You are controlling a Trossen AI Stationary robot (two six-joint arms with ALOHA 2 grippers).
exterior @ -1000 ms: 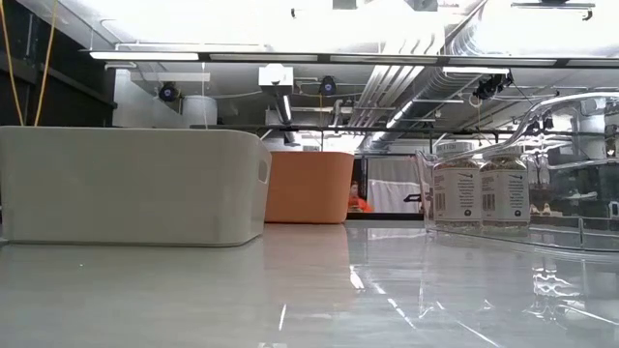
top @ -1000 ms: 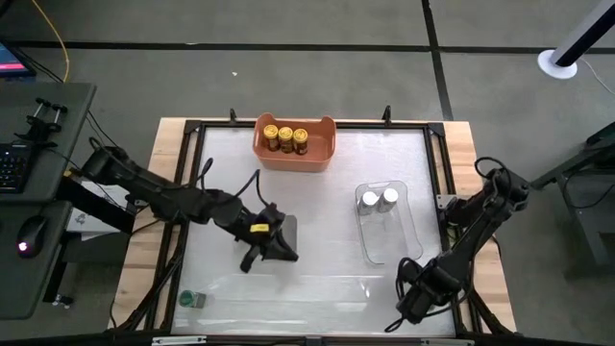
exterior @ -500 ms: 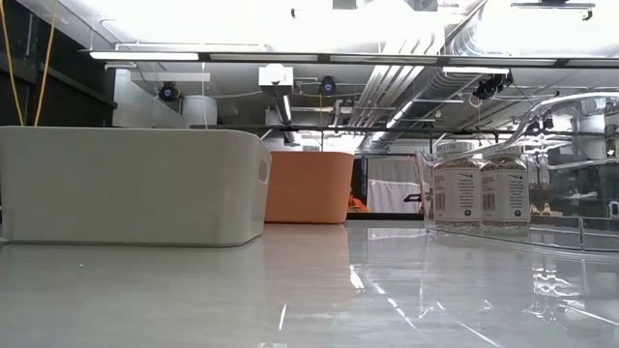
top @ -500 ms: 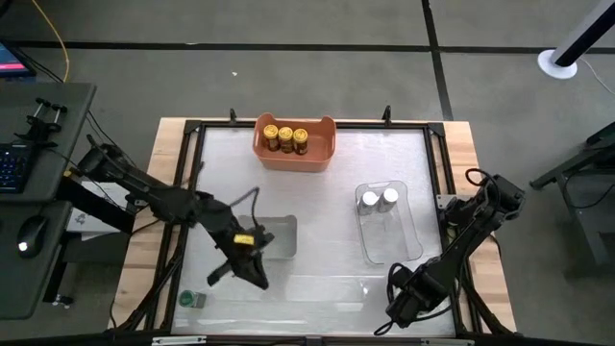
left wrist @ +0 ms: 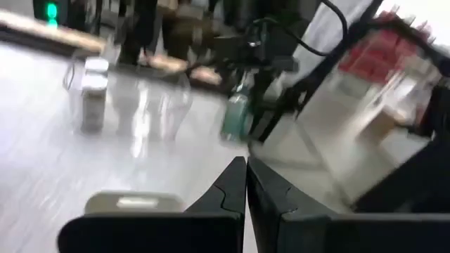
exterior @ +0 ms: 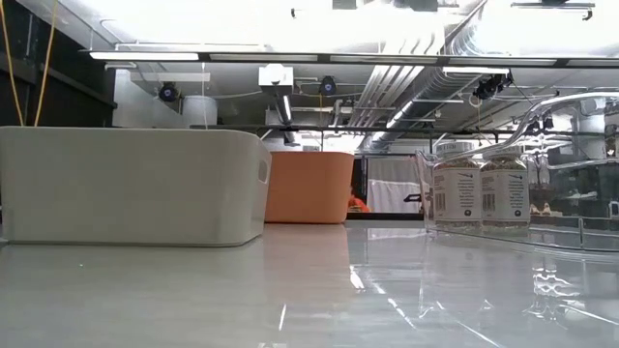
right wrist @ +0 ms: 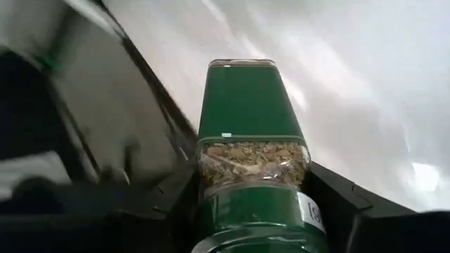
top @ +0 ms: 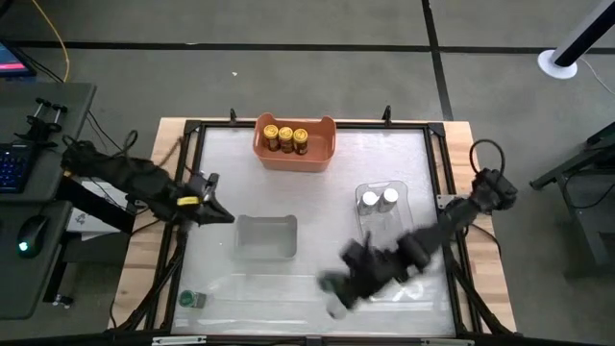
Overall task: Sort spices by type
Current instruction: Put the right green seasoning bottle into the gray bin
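Note:
My right gripper [top: 336, 286] reaches out over the table's near edge, shut on a green-lidded spice jar [right wrist: 251, 161]. A second green-lidded jar [top: 192, 300] lies near the table's near left corner. Three yellow-lidded jars [top: 285, 137] stand in the orange tub [top: 322, 154]. Two silver-lidded jars [top: 379, 200] stand in a clear tub [top: 408, 235]. My left gripper [top: 213, 213] is shut and empty, left of the white tub [top: 266, 236]. No gripper shows in the low view. My right gripper pinches the green-lidded jar by its lid end, one finger [right wrist: 165, 204] on each side. The jar lies along the fingers, and its base points out past their tips. It hangs clear of the table.
The white tub sits left of the table's middle and I see nothing in it. The orange tub is at the far edge, the clear tub on the right. A black frame [top: 192, 173] runs around the table. A desk with a keyboard [top: 14, 163] stands at the left.
My left gripper has drawn back from over the white tub, first toward the near edge, then to the table's left edge. My right arm has swung along the near edge from the near right corner toward the table's middle.

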